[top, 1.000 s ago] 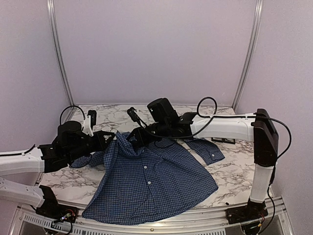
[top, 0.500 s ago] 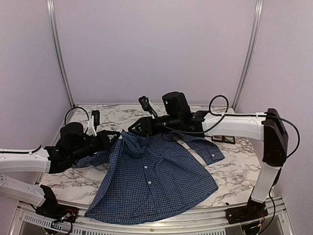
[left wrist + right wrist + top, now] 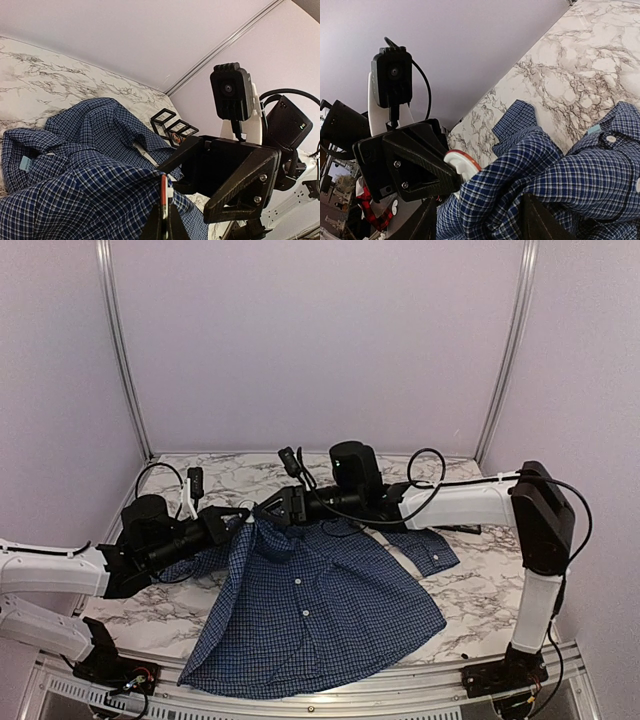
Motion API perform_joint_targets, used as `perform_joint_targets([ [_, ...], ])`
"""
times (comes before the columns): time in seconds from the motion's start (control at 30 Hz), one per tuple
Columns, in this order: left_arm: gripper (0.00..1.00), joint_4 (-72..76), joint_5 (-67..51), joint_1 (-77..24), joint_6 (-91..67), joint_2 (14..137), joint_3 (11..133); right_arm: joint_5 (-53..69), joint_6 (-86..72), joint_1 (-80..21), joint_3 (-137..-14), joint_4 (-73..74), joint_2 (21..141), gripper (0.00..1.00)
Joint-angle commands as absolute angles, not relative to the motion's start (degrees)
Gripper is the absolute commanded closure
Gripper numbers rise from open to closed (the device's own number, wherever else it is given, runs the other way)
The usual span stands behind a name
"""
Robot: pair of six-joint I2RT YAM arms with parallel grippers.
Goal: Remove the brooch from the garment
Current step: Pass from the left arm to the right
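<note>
The left arm reaches in from the left edge of the overhead view, which cuts off part of it. The left fingers (image 3: 163,222) are pressed together at their tips, and from their own camera a thin red-and-white sliver stands up between them. The right wrist camera shows this to be the brooch (image 3: 464,164), a white disc with a red rim, right at the tips of the left fingers. Its lower half is covered by a fold of cloth, so how it is fastened cannot be made out, nor whether cloth is pinched along with it.

The garment (image 3: 320,610), a dark blue checked shirt, is drawn up into a peak at those fingertips. From there it slopes down and spreads over the desk (image 3: 480,590) toward the near edge, its white buttons (image 3: 297,582) facing up.

Just right of that peak, tip to tip with the left fingers, are the right fingers (image 3: 266,512). Their own camera shows them spread wide at the bottom of the frame. A bunched fold of the shirt lies between them and neither one presses on it. Only their dark upper parts show, since the frame cuts off the rest.

Beyond the right fingers lies the collar, with a pale blue label (image 3: 594,129) inside it. Farther right a cuffed sleeve lies flat. Past the sleeve, small black frames (image 3: 172,127) stand on the desk, and what they hold is too small to tell.
</note>
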State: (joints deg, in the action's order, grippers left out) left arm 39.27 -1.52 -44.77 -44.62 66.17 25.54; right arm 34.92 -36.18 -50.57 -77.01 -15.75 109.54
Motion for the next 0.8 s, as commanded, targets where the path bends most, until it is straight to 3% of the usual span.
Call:
perform_joint_targets([
  [0.0, 1.00, 45.9, -3.5, -44.4, -45.7, 67.5, 25.4, 38.3, -41.6, -49.6, -75.4, -23.5, 111.2, 0.47],
  [0.27, 1.00, 47.8, -5.0, -44.4, -46.2, 69.2, 26.0, 43.2, -51.3, -47.8, -71.3, -39.1, 112.9, 0.60],
  [0.57, 1.00, 50.5, -7.0, -44.4, -47.2, 70.4, 26.1, 45.9, -54.3, -47.8, -71.2, -43.8, 114.8, 0.72],
  [0.77, 1.00, 50.4, -8.2, -44.3, -47.3, 70.5, 26.6, 46.8, -55.6, -47.8, -71.3, -45.9, 115.6, 0.89],
])
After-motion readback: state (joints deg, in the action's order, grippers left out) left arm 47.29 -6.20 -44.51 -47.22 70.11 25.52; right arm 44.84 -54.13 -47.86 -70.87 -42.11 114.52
